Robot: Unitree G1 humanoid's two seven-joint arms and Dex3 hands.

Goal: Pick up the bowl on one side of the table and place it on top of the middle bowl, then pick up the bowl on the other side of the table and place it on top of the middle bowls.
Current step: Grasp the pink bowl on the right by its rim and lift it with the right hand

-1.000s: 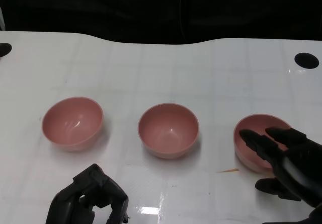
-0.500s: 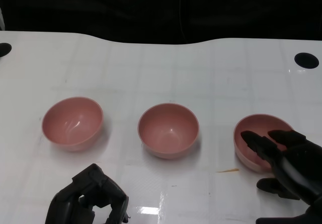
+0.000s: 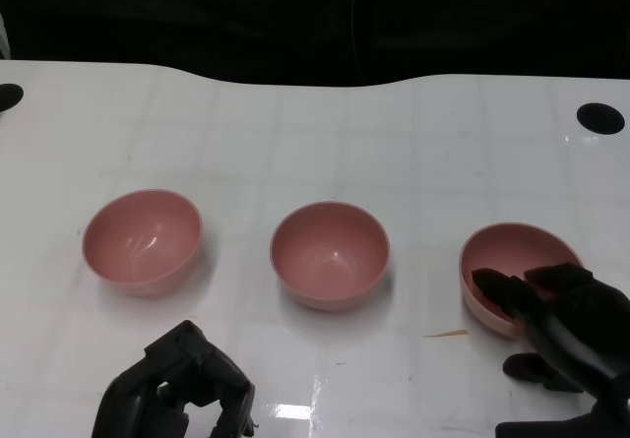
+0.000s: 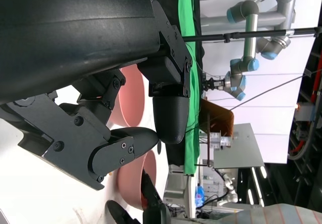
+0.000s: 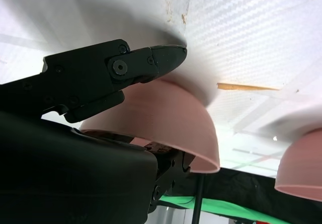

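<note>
Rightward, at three o'clock, the right hand (image 3: pixel 561 325) is open around the round pink plastic side bowl (image 3: pixel 497 256) at its rim; the left hand (image 3: pixel 177 389), curled empty, sits at seven o'clock; bare white table (image 3: pixel 413 153) surrounds the pink middle bowl (image 3: pixel 330 254).

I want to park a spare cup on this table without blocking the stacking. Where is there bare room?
The widest bare patch is the far half of the table, behind all three bowls. Narrower gaps lie between the left bowl and middle bowl, and between it and the right bowl. The near edge is crowded by the left hand and right hand.
</note>
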